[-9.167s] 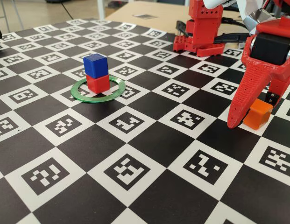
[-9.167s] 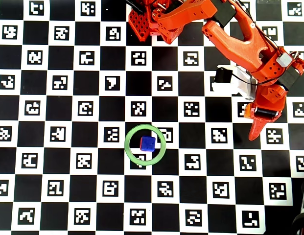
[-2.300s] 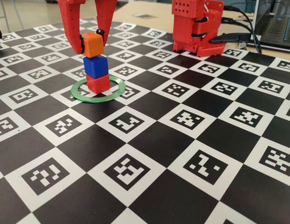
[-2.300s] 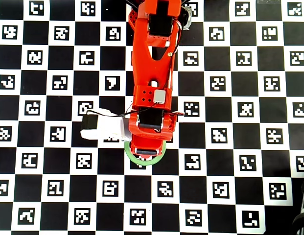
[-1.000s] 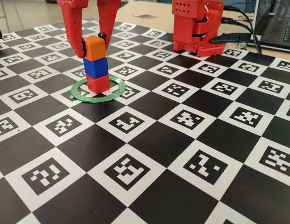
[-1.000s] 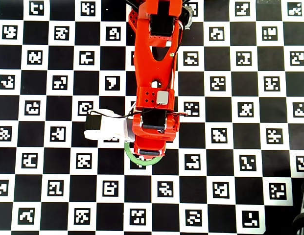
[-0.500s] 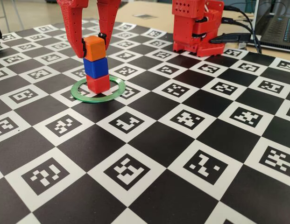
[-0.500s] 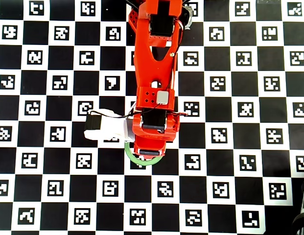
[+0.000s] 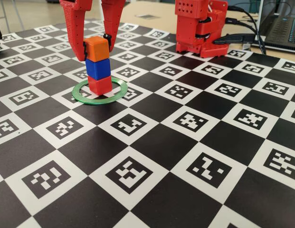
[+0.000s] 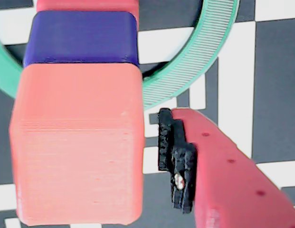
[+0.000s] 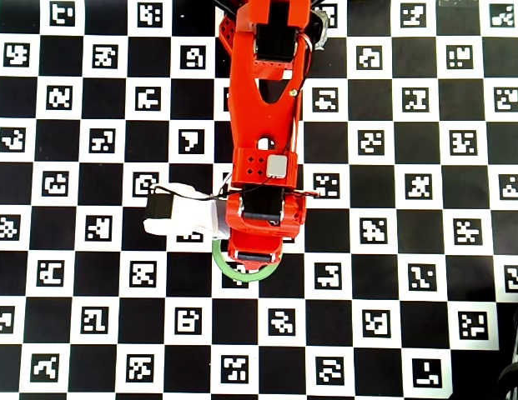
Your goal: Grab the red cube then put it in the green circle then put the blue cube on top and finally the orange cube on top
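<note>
Since the picture taken 9.2 s earlier, the orange cube (image 9: 97, 49) had left its spot on the board at the right of the fixed view and stood on top of the blue cube (image 9: 98, 68); the arm had swung across with it. Over the last second the right finger had drawn slightly away from the cube.

In the fixed view the three cubes formed one upright column: the red cube (image 9: 99, 85) at the bottom, inside the green ring (image 9: 118, 92), blue on red, orange on blue. The ring lay flat on the checkered board (image 9: 185, 156).

The gripper (image 9: 96, 45) straddled the orange cube from above with its jaws apart. The wrist view showed a clear gap between the cube (image 10: 76, 142) and the black-tipped red finger (image 10: 223, 171). The left finger sat close against the cube's other side in the fixed view; contact there could not be confirmed.

In the overhead view the arm (image 11: 260, 125) covered the stack, leaving only the lower arc of the ring (image 11: 242, 274) visible. The arm's base (image 9: 200, 28) stood at the far edge of the board
</note>
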